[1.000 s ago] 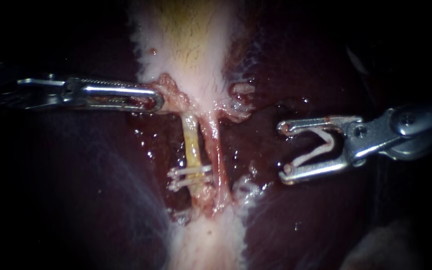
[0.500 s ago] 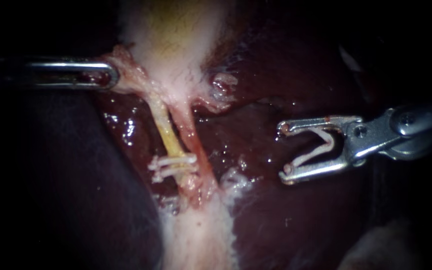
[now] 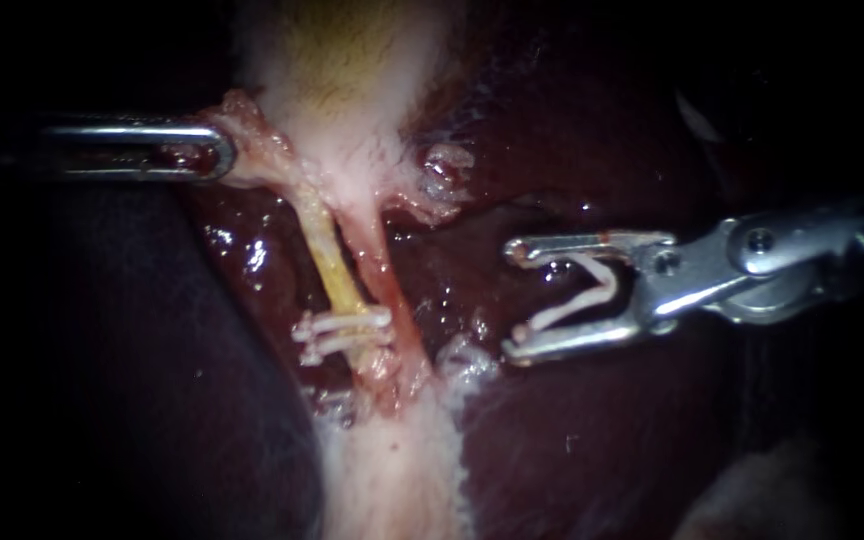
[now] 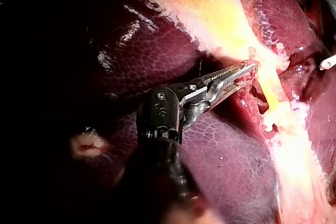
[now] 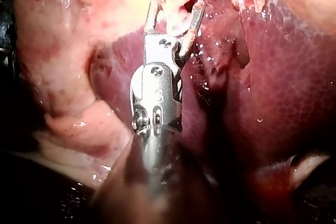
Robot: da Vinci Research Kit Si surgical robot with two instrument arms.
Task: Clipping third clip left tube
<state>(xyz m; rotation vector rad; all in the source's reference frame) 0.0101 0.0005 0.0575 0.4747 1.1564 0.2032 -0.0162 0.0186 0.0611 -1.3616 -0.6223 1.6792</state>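
Steel on pink to start: the left instrument (image 3: 220, 150) reaches across from the left, its end effector clamped flat on a tag of tissue (image 3: 252, 150) at the foot of the pale gallbladder (image 3: 352, 80), both jaws pressed on it from either side. The left wrist view shows the same grip, the left instrument (image 4: 251, 67) pinching that tag just beside the top of the yellow tube. From the tag the left tube (image 3: 332, 265) runs down taut and slanted, yellow and slim, with the pinker right tube (image 3: 377, 265) close beside it. Two clips (image 3: 344, 330), white and lying side by side, sit across the lower part of the left tube, just above where both tubes sink into pale fat. Over to the right instrument (image 3: 514, 300): its end effector stands wide apart and carries a clip (image 3: 592, 295), a white V with one leg seated against each jaw and its mouth facing the tubes. It hovers over the dark wet liver (image 3: 602, 430), near the right tube but clear of it, level with the lower half of the tubes. In the right wrist view the right instrument (image 5: 176, 3) points at the pale tissue ahead, its two prongs spread.
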